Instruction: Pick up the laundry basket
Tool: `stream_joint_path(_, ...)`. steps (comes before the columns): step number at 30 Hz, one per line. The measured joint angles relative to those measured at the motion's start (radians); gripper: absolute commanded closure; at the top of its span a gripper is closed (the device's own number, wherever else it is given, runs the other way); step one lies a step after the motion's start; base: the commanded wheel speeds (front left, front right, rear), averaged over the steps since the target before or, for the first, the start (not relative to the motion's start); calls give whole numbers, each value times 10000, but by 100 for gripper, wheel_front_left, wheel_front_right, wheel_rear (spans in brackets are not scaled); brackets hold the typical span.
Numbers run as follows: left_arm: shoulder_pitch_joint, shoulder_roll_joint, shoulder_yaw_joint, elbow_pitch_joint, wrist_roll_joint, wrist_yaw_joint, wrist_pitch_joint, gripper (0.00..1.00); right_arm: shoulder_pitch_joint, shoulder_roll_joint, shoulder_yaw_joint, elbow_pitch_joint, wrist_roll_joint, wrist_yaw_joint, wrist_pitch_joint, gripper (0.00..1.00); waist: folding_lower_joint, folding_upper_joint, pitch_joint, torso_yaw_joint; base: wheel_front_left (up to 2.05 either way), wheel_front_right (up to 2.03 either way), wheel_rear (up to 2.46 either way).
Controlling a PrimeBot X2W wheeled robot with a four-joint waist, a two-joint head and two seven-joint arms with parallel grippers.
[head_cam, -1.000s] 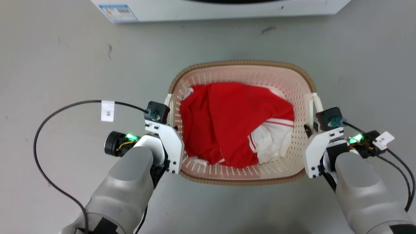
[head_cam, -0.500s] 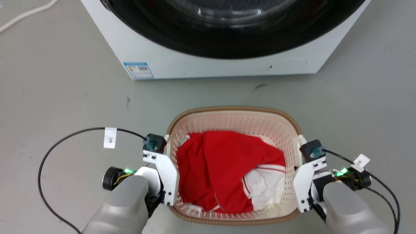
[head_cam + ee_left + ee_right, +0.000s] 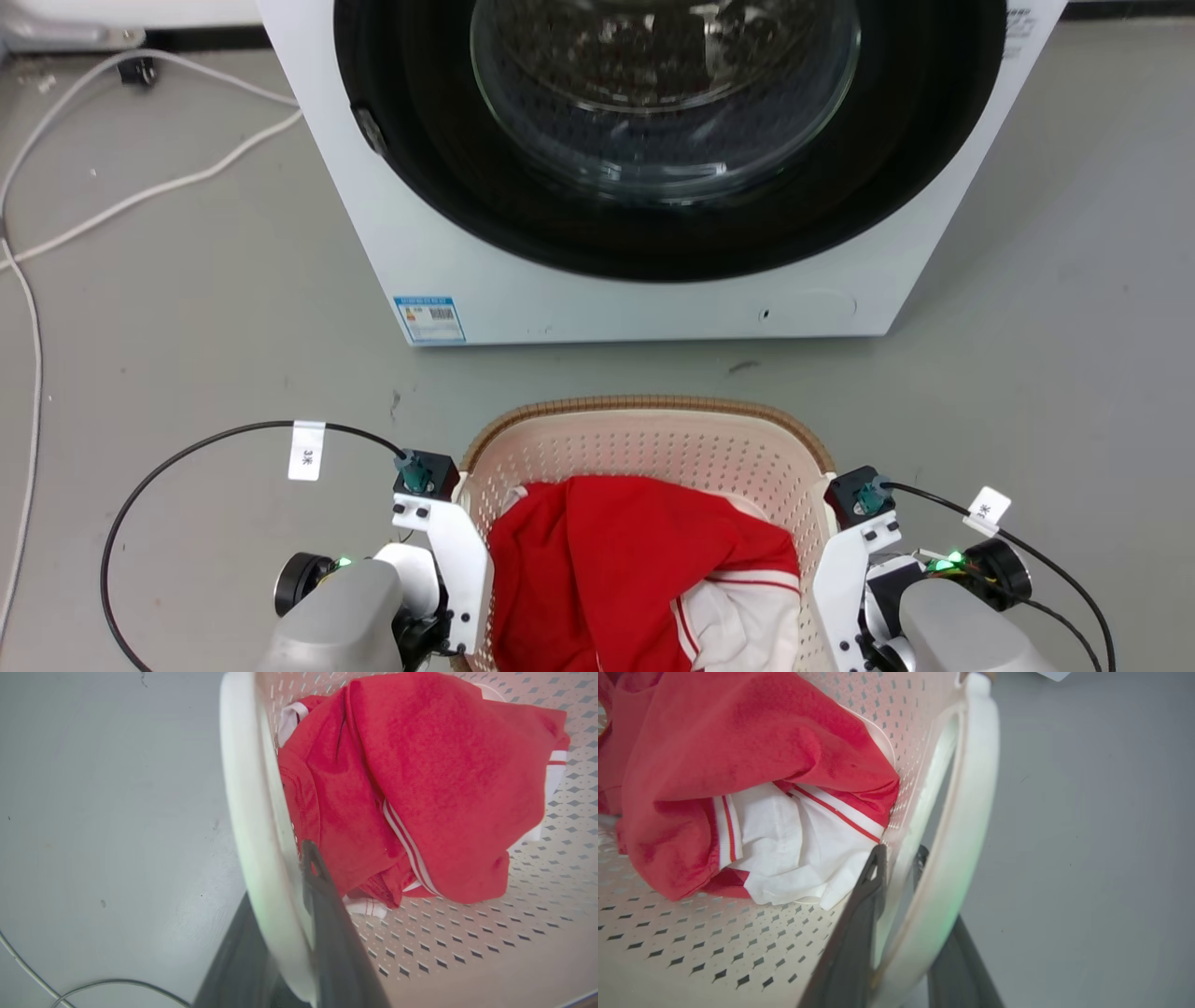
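The laundry basket (image 3: 653, 439), cream and perforated with a brown woven rim, sits at the bottom centre of the head view and holds red and white clothes (image 3: 635, 579). My left gripper (image 3: 467, 569) is at its left side. In the left wrist view the left gripper (image 3: 278, 877) is shut on the white left handle (image 3: 243, 774), one dark finger on each side of it. My right gripper (image 3: 833, 588) is at the right side. In the right wrist view the right gripper (image 3: 896, 858) is shut on the white right handle (image 3: 971, 812). The basket is off the floor.
A white front-loading washer (image 3: 485, 280) with a dark round door (image 3: 663, 112) stands just beyond the basket. Pale cables (image 3: 140, 187) lie on the grey floor at the far left. Black cables (image 3: 140, 485) loop from each wrist.
The camera has moved: the washer has come into the head view and the basket now shows lower and nearer the washer's base. Both grippers stay shut on the handles.
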Motion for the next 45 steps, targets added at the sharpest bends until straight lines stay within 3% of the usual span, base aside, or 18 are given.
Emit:
stream_joint_path(17, 476, 259, -686, -90, -1028, 0, 449, 100, 349, -322, 2288, -439, 2449, -12, 1139, 100, 1, 0, -1490, -119, 0, 0, 0)
stream_joint_path(45, 638, 307, -1480, 82, -2010, -13, 522, 100, 423, -633, 4621, -527, 4830, -17, 1197, 100, 2, 0, -2102, -310, 0, 0, 0)
